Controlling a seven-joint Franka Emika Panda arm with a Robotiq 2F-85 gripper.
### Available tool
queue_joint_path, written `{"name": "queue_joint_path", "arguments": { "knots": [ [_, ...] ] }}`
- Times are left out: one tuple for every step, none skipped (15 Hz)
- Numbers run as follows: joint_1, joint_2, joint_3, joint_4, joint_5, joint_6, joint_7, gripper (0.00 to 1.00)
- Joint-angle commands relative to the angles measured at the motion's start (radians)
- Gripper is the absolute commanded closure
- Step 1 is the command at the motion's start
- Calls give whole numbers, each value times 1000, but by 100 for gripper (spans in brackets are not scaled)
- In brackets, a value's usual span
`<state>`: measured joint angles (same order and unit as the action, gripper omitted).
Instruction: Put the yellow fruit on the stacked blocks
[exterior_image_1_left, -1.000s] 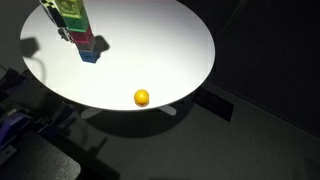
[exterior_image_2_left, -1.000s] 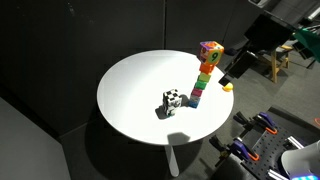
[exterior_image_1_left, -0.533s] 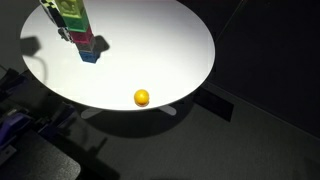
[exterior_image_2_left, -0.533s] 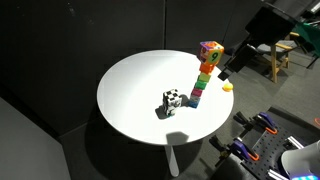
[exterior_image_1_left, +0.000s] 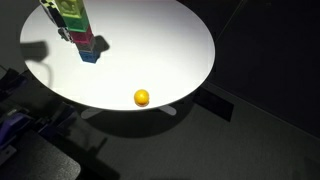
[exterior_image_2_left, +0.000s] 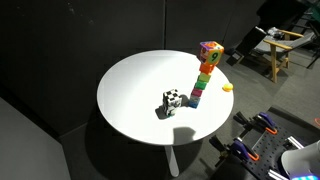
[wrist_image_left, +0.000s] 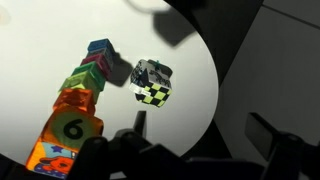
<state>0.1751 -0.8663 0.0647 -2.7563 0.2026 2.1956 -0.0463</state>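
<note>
The yellow fruit (exterior_image_1_left: 142, 97) (exterior_image_2_left: 227, 87) lies on the white round table (exterior_image_1_left: 170, 50) close to its rim, apart from the stacked blocks (exterior_image_1_left: 72, 25) (exterior_image_2_left: 206, 70). The stack is a leaning tower, orange and green on top, pink-red lower, blue at the base. From high above, the wrist view looks down on the tower (wrist_image_left: 75, 110), and the fruit is outside that picture. My gripper (wrist_image_left: 204, 127) is open, its dark fingers (wrist_image_left: 140, 122) spread wide with nothing between them, well above the table and touching nothing.
A black, white and green checkered cube (exterior_image_2_left: 172, 101) (wrist_image_left: 152, 82) sits next to the tower's base. A wooden chair (exterior_image_2_left: 280, 48) stands beyond the table, and dark equipment (exterior_image_2_left: 255, 140) is on the floor beside it. Dark floor surrounds the table.
In an exterior view the arm has drawn back up and away from the tower, toward the upper corner. The fruit, tower and cube have not moved.
</note>
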Motion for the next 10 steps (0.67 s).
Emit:
{"name": "queue_joint_path", "arguments": {
  "knots": [
    [-56, -21, -3, 55, -48, -131, 51, 0],
    [-67, -23, -9, 68, -52, -166, 52, 0],
    [-79, -24, -13, 82, -56, -199, 54, 0],
    [-91, -26, -20, 96, -60, -229, 51, 0],
    [-102, -27, -26, 109, -64, -253, 47, 0],
    [-115, -27, -33, 122, -69, -274, 45, 0],
    [-127, -26, -39, 134, -74, -290, 45, 0],
    [-140, -25, -48, 146, -81, -300, 42, 0],
    [-153, -24, -54, 154, -87, -303, 42, 0],
    [-167, -20, -61, 163, -95, -304, 41, 0]
  ]
}}
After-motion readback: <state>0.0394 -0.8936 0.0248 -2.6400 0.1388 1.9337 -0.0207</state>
